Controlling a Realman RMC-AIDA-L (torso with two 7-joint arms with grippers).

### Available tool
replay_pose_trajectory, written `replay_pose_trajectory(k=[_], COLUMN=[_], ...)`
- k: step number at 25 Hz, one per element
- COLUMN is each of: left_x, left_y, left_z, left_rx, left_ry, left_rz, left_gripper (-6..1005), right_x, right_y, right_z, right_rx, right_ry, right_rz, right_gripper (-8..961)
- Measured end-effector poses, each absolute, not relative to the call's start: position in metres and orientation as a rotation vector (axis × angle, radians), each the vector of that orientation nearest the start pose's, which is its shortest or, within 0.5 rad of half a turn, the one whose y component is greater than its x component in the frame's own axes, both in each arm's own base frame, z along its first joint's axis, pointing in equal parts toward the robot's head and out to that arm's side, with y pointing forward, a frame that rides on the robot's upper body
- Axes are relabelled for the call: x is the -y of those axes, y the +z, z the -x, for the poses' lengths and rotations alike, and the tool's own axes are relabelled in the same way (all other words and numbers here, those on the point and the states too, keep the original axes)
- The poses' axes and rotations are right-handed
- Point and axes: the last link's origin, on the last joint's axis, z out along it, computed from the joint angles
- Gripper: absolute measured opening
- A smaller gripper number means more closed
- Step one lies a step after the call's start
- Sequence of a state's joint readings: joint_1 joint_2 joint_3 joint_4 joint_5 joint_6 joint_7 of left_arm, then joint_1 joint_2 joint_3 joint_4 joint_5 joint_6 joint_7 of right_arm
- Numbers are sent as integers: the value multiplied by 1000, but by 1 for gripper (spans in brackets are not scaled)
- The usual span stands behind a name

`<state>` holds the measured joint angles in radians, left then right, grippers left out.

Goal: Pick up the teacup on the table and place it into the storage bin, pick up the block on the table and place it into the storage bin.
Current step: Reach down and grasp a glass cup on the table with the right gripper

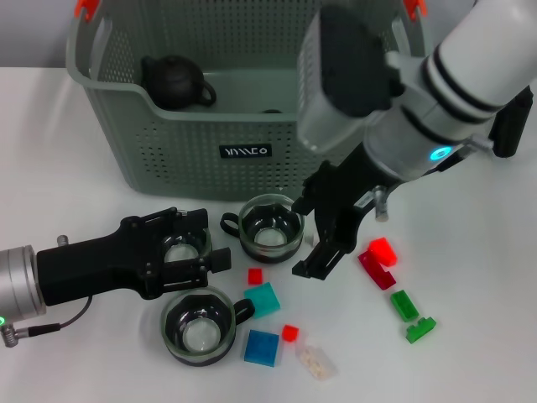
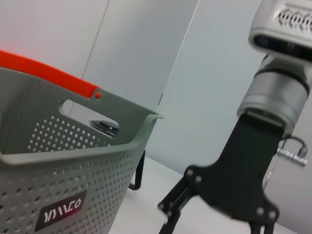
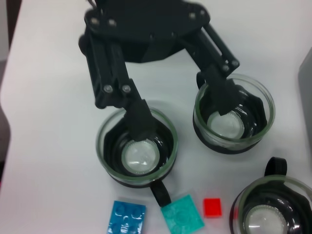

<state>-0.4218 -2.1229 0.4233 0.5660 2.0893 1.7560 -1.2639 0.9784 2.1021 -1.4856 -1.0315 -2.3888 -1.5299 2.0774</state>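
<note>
Three glass teacups stand in front of the storage bin: one in the middle, one nearer me, and one under my left gripper. That gripper is open, with its fingers spread over the cup and its neighbour. My right gripper hangs open and holds nothing, just right of the middle teacup. Blocks lie around: small red, teal, blue.
A black teapot sits inside the bin. More blocks lie to the right: a red L-shape, two green ones, a clear one and a small red one.
</note>
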Motion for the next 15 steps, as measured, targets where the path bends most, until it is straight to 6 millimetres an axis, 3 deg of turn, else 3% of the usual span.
replay_pose_trajectory(k=[7,15], left_x=[-270,-268], left_y=[-7,-9], left_z=[289,290], left_rx=[753,762], left_ry=[-978,-977], left_rz=[2634,2635], left_gripper=[830,828], right_x=[-371,-375], right_y=[-91,-106], right_z=[-84,-90], right_rx=[43,89], right_ry=[-627,-646], right_rz=[3035,2988], right_gripper=[946,947])
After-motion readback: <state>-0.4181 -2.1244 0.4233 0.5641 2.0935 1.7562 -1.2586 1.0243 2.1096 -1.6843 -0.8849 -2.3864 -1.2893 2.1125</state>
